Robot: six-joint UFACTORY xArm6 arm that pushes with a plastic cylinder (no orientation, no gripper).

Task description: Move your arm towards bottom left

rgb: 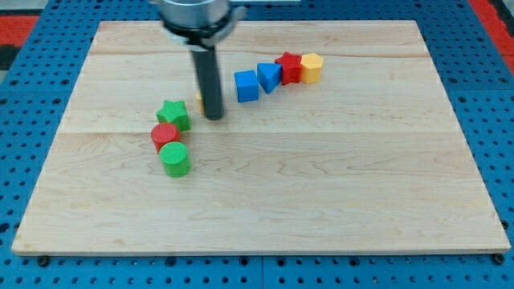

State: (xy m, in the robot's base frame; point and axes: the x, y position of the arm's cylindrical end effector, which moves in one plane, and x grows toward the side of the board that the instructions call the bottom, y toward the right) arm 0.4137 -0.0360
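My tip rests on the wooden board, left of centre near the view's top. A yellow block is mostly hidden behind the rod. Just left of the tip sits a green star block, with a red cylinder and a green cylinder below it. To the tip's right, a blue cube, a blue triangular block, a red star block and a yellow hexagonal block form a line rising toward the view's right.
The board lies on a blue perforated table. A red area shows at the view's top left corner and another at the top right.
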